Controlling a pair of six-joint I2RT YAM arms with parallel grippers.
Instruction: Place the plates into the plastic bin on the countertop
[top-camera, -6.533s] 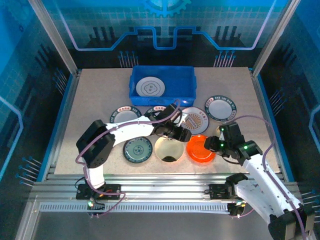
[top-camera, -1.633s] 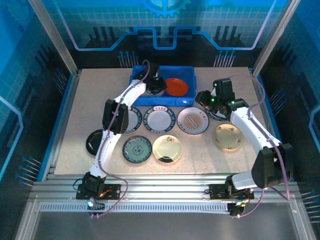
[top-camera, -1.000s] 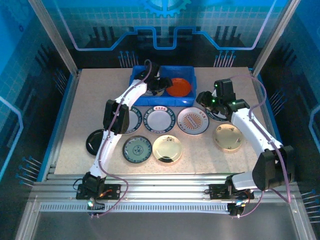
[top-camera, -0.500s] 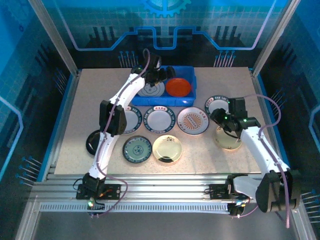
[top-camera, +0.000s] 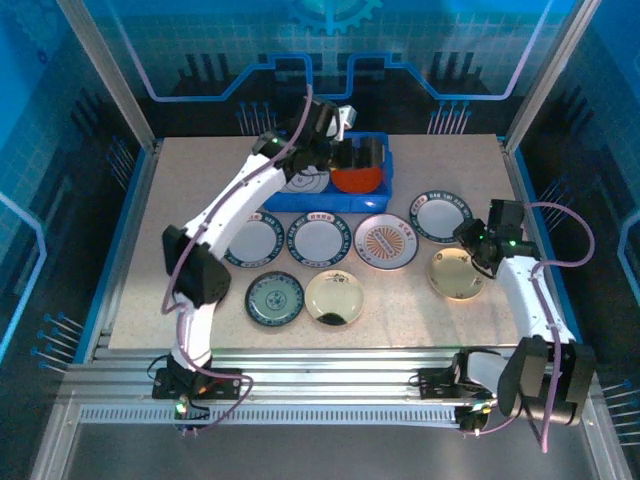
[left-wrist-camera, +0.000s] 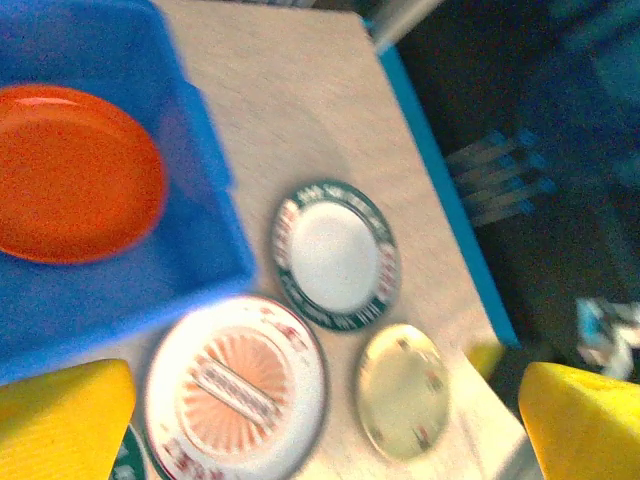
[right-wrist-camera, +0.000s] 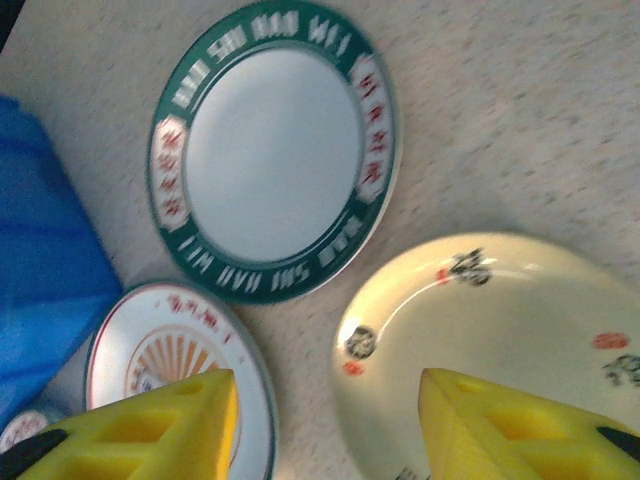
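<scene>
My left claw (left-wrist-camera: 320, 405) hangs open and empty above the bin (left-wrist-camera: 100, 300), with the orange plate (left-wrist-camera: 75, 170) inside. My right claw (right-wrist-camera: 325, 400) gapes over the cream plate (right-wrist-camera: 510, 340), seemingly not touching it. Next I pinch the rim beneath.

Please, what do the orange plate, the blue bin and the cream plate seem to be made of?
Orange plate: probably plastic or melamine; even colour, soft sheen. Bin: plastic; thin, evenly blue walls. Cream plate: glazed ceramic or melamine, I cannot tell which; glossy highlight near the rim, small printed marks.
</scene>
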